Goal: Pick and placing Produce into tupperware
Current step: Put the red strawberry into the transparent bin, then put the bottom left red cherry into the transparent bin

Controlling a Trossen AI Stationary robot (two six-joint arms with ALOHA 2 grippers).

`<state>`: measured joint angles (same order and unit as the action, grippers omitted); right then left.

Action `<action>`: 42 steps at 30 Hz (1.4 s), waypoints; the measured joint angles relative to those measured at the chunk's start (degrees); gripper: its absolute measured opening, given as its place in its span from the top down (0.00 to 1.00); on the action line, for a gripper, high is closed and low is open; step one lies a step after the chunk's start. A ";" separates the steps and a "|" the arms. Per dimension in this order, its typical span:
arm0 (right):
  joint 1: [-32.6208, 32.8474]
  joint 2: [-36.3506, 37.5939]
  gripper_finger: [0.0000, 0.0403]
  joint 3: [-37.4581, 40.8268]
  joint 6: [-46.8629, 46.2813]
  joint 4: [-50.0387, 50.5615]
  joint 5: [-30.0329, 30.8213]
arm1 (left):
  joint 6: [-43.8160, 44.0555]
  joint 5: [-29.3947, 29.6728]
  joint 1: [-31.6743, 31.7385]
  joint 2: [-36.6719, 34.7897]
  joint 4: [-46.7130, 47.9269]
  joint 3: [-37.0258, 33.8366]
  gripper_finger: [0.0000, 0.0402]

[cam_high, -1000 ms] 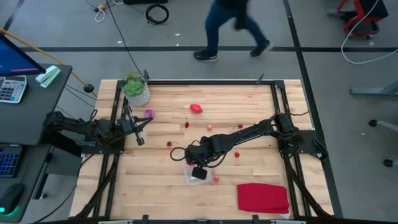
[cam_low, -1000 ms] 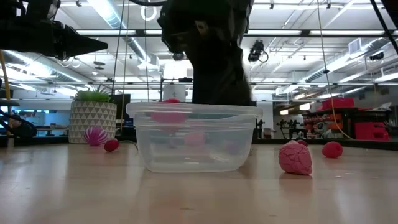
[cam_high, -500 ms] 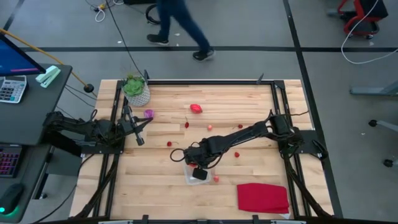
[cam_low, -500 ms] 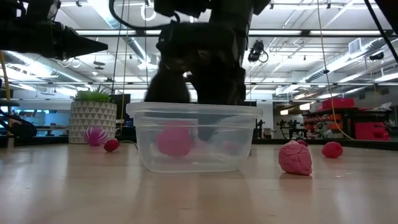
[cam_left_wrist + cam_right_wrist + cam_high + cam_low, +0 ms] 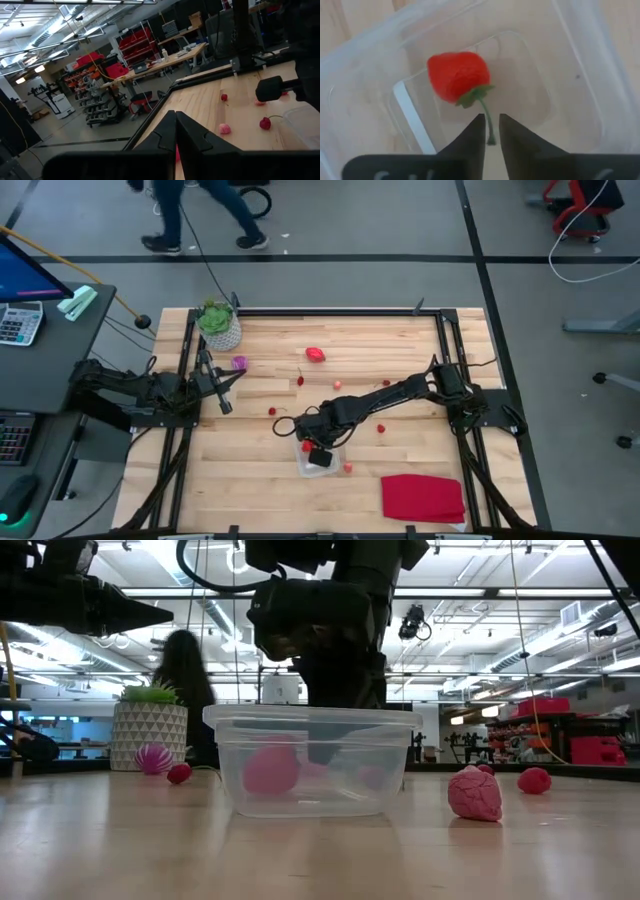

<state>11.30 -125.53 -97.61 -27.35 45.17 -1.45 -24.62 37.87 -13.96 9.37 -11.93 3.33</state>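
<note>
1. A red strawberry (image 5: pixel 457 75) lay on the floor of the clear tupperware (image 5: pixel 570 65), its rounded body at one end and its green stem trailing toward the right claw (image 5: pixel 491 131), so that its long axis ran roughly in line with the claw's reach.
2. The right claw reached down into the tub near the middle of the worktop (image 5: pixel 260 470), its fingers a narrow gap apart and gripping nothing; the stem tip lay below that gap.
3. From the low view the berry read only as a pink blur (image 5: pixel 271 769) through the tub's wall (image 5: pixel 312 765), and the dark right arm (image 5: pixel 330 630) hid whatever stood behind it.
4. Other produce lay loose on the worktop: a larger red-pink piece (image 5: pixel 315 355) toward the far edge, a purple piece (image 5: pixel 239 363) beside the potted plant (image 5: pixel 218 323), and tiny red pieces (image 5: pixel 380 429) scattered near the arm.
5. A red cloth (image 5: pixel 422 498) lay flat at the near right corner, well apart from the tub.
6. The left claw (image 5: pixel 176 131), fingers together and empty, waited at the worktop's left edge.
7. A person (image 5: pixel 195 210) crossed the floor beyond the worktop, cut off by the picture's top edge.
</note>
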 joint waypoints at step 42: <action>-9.17 16.76 0.80 -27.33 10.06 39.48 48.88 | 7.42 4.15 -0.02 27.09 16.78 26.30 0.88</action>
<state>2.13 -108.77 -124.94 -17.29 84.65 47.43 -17.20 42.01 -13.98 36.45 4.84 29.63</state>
